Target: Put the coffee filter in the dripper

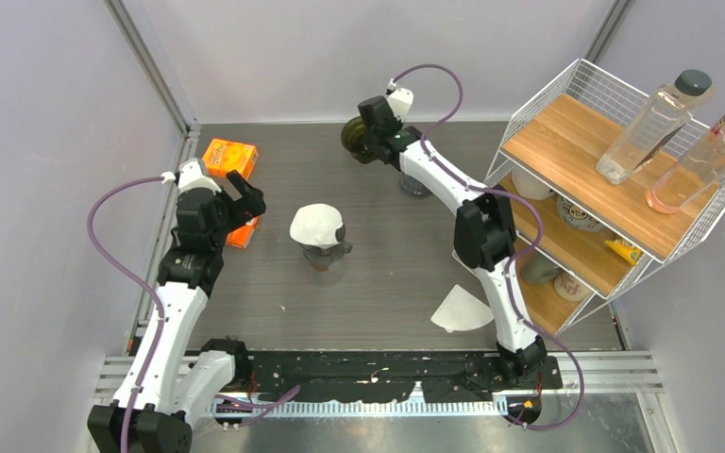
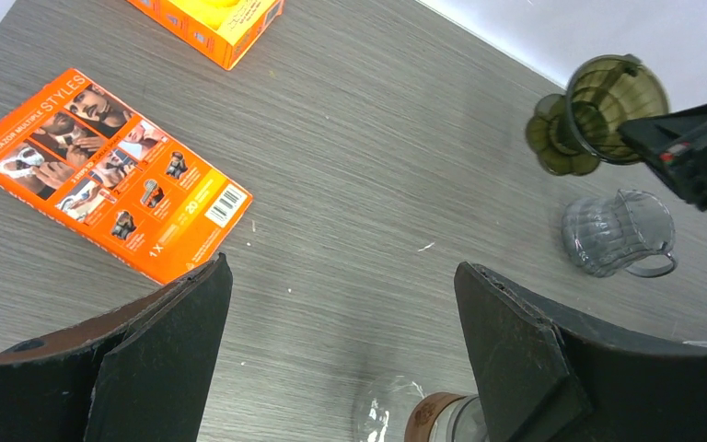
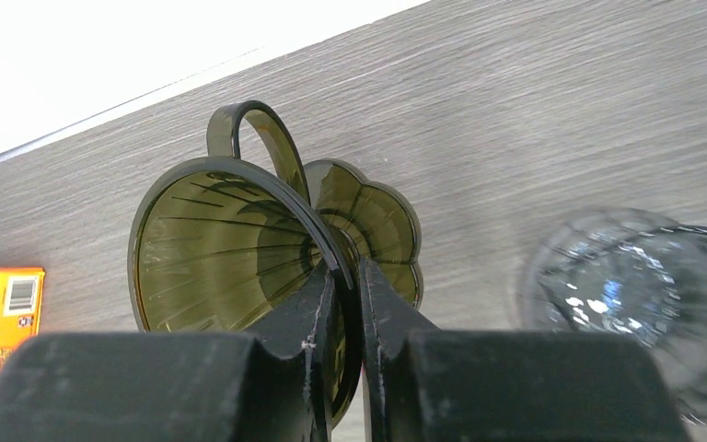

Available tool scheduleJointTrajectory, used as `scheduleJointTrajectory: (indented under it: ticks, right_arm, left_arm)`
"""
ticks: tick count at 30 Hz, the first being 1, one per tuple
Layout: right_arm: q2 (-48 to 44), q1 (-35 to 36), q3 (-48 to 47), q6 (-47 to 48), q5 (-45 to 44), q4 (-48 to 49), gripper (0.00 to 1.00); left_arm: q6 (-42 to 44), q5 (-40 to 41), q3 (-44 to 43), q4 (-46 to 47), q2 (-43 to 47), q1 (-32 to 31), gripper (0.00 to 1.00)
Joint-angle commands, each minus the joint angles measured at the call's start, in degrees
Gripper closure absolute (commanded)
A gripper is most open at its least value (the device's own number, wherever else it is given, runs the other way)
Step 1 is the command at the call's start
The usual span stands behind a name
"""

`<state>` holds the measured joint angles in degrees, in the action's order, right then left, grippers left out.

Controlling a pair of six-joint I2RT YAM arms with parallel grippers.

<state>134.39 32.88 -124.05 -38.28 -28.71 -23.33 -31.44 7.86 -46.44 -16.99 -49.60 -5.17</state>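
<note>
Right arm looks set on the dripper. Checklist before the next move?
1. Right gripper jaws shut on the dripper rim: ok.
2. Dripper apart from the glass pitcher beside it: ok.
3. Dripper lifted off the table: ok.
4. Left gripper jaws open, nothing held: ok.
5. Coffee filter lying free on the table near the right arm's base: ok.
6. Filter inside the dripper: not ok, the cone is bare.
</note>
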Motion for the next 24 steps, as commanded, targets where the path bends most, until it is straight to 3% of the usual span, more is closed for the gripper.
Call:
scheduleJointTrajectory:
  ticks: [1,13,24]
  right_arm:
    - [-8.8,-0.2,-1.5,3.0,-3.3,-10.1,0.95]
    - [-17.4,-1.5,-1.4,2.3,-10.4,-26.7,0.95]
    - [-20.8,-4.3,6.6,-1.3,-11.4,-24.9,0.95]
  left_arm:
    - [-0.7,-1.6,-0.1,1.9,0.4,0.3,0.0]
    - [-0.7,-3.7,-0.4,1.6,0.4,0.2,0.0]
    - [-0.7,-5.5,-0.6,2.0,-0.2,0.2,0.01]
